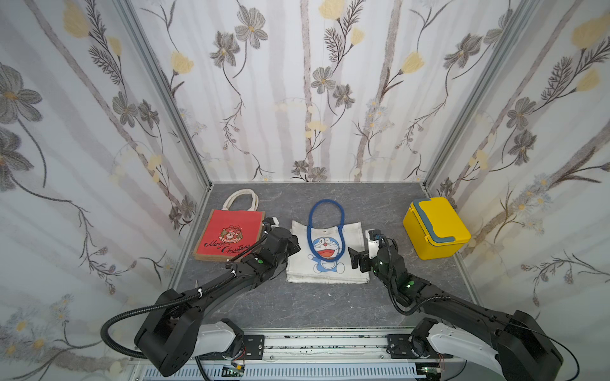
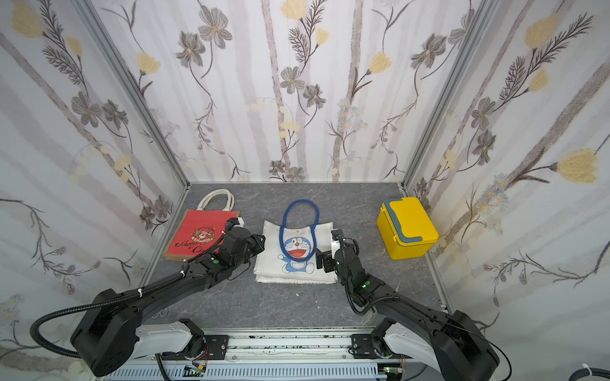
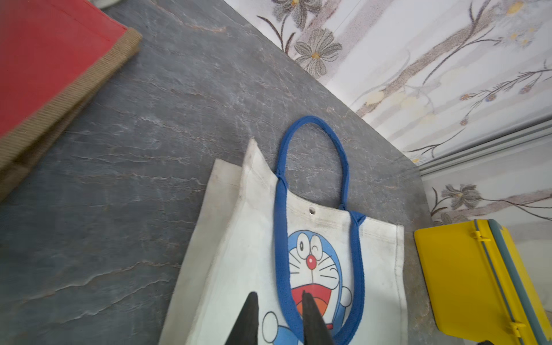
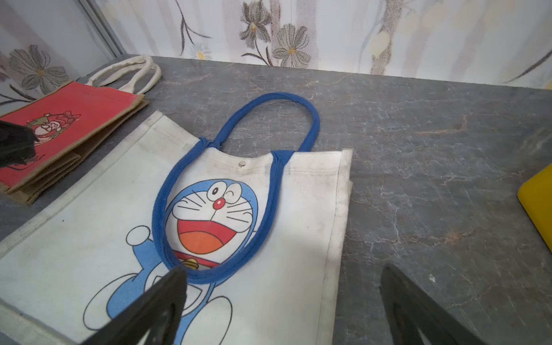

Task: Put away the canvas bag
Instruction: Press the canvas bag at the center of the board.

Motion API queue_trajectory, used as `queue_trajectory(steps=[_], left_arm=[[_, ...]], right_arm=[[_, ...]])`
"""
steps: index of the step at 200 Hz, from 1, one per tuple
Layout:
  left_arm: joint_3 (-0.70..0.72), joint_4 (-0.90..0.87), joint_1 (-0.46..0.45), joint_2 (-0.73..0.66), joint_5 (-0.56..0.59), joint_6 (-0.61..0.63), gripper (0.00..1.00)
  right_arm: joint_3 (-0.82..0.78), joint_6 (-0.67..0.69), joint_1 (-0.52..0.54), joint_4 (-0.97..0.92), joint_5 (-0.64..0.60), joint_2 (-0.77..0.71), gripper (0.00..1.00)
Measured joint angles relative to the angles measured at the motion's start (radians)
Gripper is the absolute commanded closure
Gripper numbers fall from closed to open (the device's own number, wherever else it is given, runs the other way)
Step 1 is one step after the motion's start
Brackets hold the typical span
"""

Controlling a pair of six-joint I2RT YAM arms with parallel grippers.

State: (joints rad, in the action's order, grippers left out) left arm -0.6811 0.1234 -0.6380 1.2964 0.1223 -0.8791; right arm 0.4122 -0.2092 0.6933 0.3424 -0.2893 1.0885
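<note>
From the lower corners of both top views, the left arm (image 1: 211,293) and the right arm (image 1: 439,297) reach toward mid-frame, with the left gripper (image 3: 279,316) barely parted and the right gripper (image 4: 283,298) spread wide.

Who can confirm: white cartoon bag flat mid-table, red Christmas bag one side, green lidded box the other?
The box is yellow, not green; both top views show it. The white cartoon bag flat mid-table, red Christmas bag on one side: correct.

Left arm (image 1: 231,283), right arm (image 1: 445,301): black links, white base shells (image 1: 214,336), green lamp (image 1: 260,262) each. Black corrugated conduit (image 1: 103,333), white zip ties (image 1: 200,292). Left tool (image 3: 278,298) fingers (image 3: 249,319) black, tapered.
</note>
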Motion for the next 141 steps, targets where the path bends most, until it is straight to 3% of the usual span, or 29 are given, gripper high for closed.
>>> queue_trajectory(steps=[29, 52, 83, 110, 141], left_arm=[[-0.031, 0.1, -0.035, 0.114, -0.053, -0.063, 0.87], [-0.047, 0.158, -0.042, 0.23, -0.084, -0.101, 0.93], [0.001, 0.213, -0.055, 0.338, -0.079, -0.154, 1.0], [0.079, 0.325, -0.071, 0.404, -0.069, -0.23, 1.0], [0.169, 0.451, -0.092, 0.384, -0.052, -0.313, 1.0]], right_arm=[[0.098, 0.04, -0.021, 0.039, 0.04, 0.185, 0.25], [0.206, 0.062, -0.035, 0.047, 0.076, 0.33, 0.41], [0.195, 0.06, -0.051, 0.077, 0.045, 0.435, 0.55], [0.132, 0.032, -0.061, 0.126, 0.021, 0.494, 0.56], [0.056, -0.009, -0.064, 0.24, 0.022, 0.566, 0.57]])
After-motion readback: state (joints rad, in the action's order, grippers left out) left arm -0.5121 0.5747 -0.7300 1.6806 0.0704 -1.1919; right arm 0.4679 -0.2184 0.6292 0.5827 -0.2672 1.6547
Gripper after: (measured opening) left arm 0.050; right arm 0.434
